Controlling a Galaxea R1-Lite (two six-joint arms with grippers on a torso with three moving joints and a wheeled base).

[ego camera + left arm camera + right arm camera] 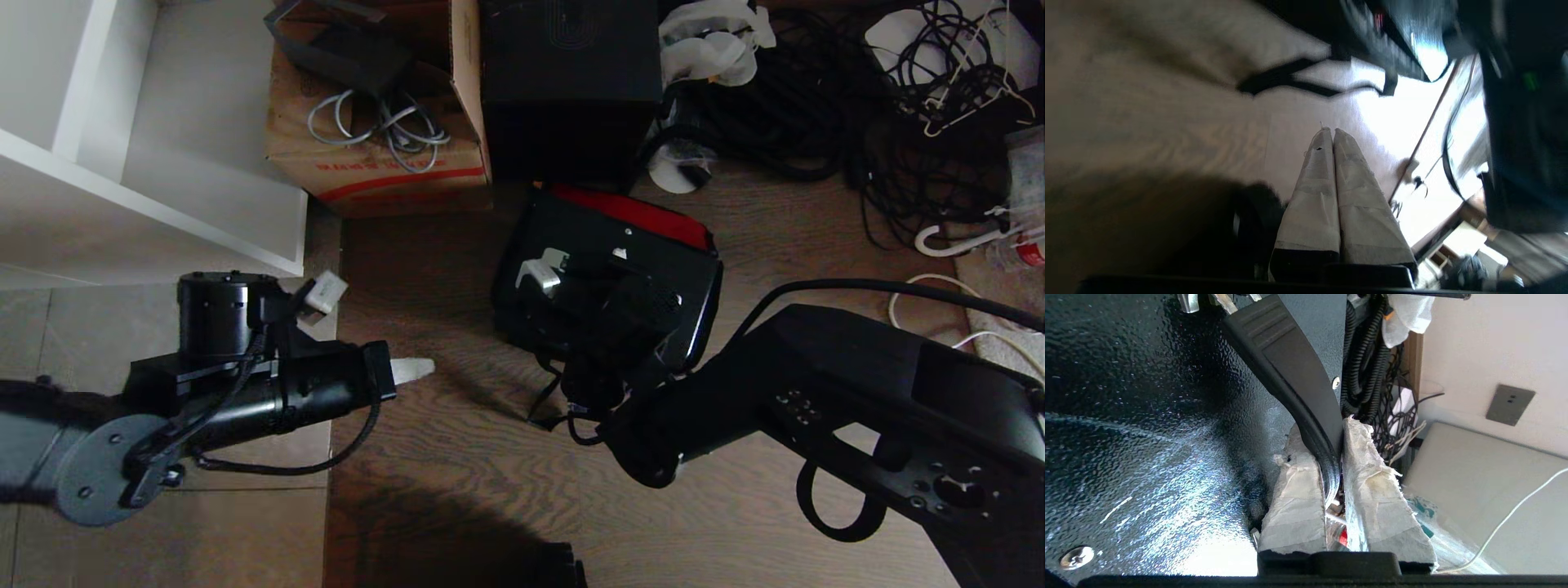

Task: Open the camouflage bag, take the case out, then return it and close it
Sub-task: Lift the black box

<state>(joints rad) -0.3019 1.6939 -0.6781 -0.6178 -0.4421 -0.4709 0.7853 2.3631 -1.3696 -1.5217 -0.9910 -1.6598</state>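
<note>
there, case handle (1294, 379) between right hand (1333, 457) fingers

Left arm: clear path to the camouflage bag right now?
Probably yes. The left gripper, shut and empty, hangs over bare floor beside the camouflage bag; nothing lies between them. The right gripper holds the case's handle.

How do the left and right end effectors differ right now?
The left end effector is shut on nothing, hanging over bare floor; the right end effector is clamped on the case's black handle. The left sits well apart from the case; the right is at it. Both have pale taped fingers.
</note>
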